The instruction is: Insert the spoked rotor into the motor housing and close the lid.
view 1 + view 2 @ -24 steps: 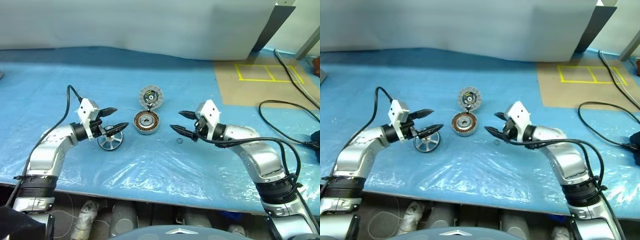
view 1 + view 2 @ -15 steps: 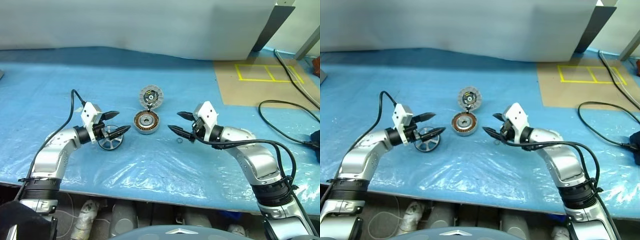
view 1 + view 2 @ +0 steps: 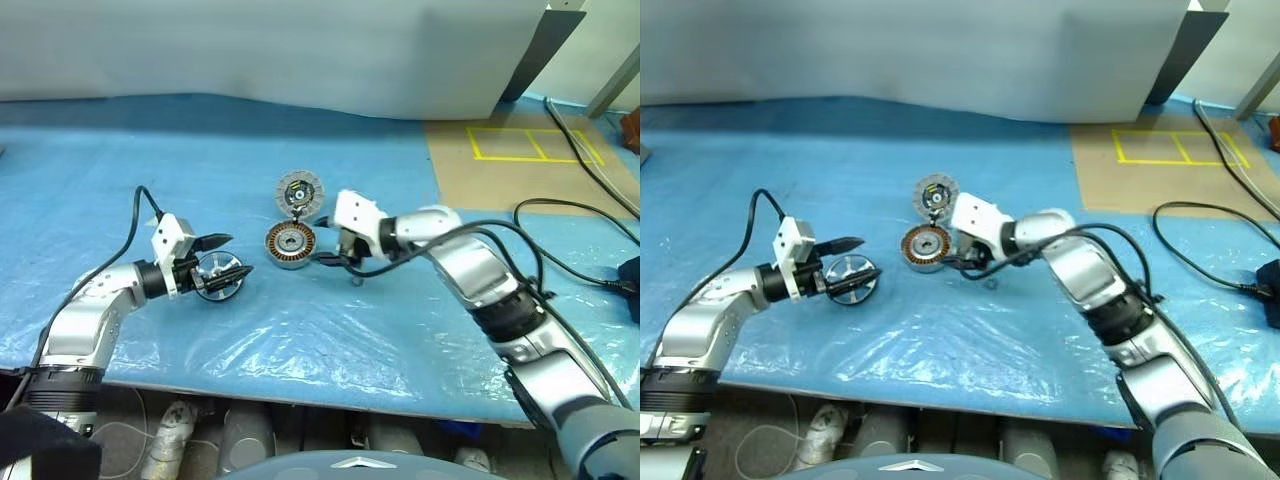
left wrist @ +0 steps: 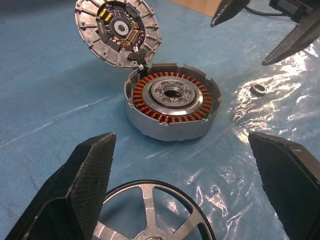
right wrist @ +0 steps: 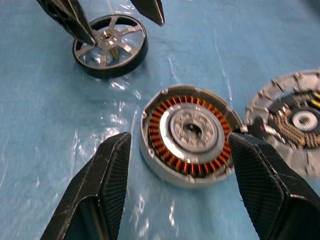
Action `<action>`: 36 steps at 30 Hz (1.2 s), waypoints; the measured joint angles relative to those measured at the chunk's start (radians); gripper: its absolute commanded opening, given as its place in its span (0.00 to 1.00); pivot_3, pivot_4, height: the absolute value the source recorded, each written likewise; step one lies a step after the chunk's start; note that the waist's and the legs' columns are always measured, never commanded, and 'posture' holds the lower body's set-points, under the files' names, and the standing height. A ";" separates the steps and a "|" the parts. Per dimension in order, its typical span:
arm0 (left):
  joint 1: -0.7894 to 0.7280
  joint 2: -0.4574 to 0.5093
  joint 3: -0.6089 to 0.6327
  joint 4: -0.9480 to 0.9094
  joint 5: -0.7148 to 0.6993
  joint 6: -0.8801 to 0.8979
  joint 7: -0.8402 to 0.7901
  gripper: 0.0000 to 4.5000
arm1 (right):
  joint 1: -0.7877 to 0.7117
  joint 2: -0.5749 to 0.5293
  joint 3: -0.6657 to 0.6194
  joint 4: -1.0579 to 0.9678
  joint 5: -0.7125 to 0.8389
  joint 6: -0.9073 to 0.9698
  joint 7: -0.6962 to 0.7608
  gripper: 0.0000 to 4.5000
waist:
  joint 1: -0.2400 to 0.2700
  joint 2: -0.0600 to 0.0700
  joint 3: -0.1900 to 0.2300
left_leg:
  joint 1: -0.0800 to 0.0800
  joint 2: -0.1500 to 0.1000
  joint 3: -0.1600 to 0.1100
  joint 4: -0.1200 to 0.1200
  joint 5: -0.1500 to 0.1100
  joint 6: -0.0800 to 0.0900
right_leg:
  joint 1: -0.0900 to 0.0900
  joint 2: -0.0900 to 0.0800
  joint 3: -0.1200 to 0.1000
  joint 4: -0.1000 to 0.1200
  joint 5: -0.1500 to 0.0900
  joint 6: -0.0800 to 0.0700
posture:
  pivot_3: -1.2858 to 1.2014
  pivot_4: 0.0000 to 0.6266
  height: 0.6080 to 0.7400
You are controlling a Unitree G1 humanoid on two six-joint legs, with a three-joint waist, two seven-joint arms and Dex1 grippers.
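Note:
The spoked rotor [image 3: 218, 277] lies flat on the blue sheet, left of the motor housing [image 3: 291, 243]. The housing stands with its copper windings showing. Its lid [image 3: 301, 192] is swung open and lies behind it, inner face up. My left gripper [image 3: 240, 254] is open, low at the rotor, with one finger on each side of the rim [image 5: 107, 45]. My right gripper [image 5: 180, 139] is open just right of the housing, pointing left at it, and the housing [image 5: 189, 134] shows between its fingers. Neither gripper holds anything.
A small metal ring [image 3: 357, 281] lies on the sheet just right of the housing. A brown board with yellow tape [image 3: 525, 145] and black cables [image 3: 575, 215] are at the far right. The table's front edge [image 3: 300, 385] runs close below my arms.
My right gripper has swung left, from the small ring over to the housing's right side. My left gripper has sunk lower around the rotor. Rotor, housing and lid have not moved.

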 measured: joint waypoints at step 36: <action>0.161 -0.046 0.007 -0.186 -0.029 0.062 0.121 0.99 | -0.368 0.262 0.053 0.818 -0.283 -0.497 0.390 0.72 | -0.017 -0.001 0.000 | -0.006 0.005 0.000 0.006 0.000 0.002 | -0.003 0.001 -0.004 0.002 0.000 -0.003 | 0.52 0.24 1.00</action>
